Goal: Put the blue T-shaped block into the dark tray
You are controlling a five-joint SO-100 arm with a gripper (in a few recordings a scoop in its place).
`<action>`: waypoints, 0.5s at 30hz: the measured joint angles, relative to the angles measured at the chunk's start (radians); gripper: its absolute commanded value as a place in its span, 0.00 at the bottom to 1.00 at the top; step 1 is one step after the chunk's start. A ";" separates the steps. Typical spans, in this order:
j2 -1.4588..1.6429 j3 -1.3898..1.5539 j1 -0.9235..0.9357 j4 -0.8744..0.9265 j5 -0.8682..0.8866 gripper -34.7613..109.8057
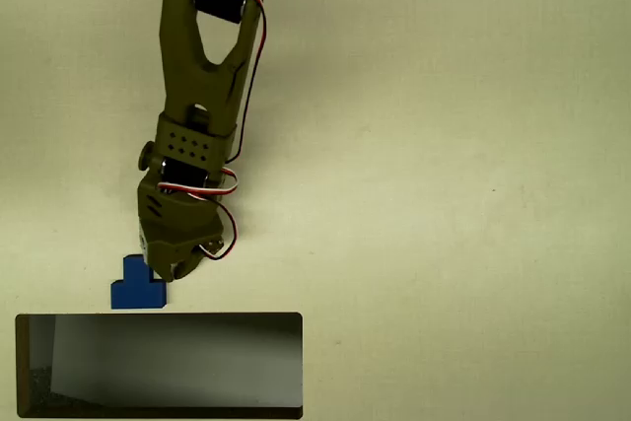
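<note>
The blue T-shaped block (135, 286) lies flat on the pale table, just above the dark tray's upper rim and near its left part. The dark tray (158, 318) is a wide shallow rectangle with a thin black rim and a grey glossy floor, at the bottom left of the overhead view. My olive-green arm reaches down from the top, and its gripper (170, 269) hangs over the block's upper right corner. The gripper body hides the fingertips, so how the jaws stand is unclear. Part of the block's top right is covered by the gripper.
The pale table surface stretches bare to the right of the arm and tray. Red, white and black wires (225, 219) loop along the wrist. The tray's lower edge lies just inside the picture at the bottom.
</note>
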 measured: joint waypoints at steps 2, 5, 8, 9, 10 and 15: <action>0.021 0.035 -0.032 0.000 0.034 0.24; 0.087 0.097 -0.077 0.017 0.121 0.24; 0.193 0.129 -0.127 0.097 0.255 0.24; 0.239 0.140 -0.143 0.121 0.298 0.24; 0.293 0.140 -0.144 0.158 0.339 0.24; 0.554 0.091 -0.052 0.391 0.387 0.24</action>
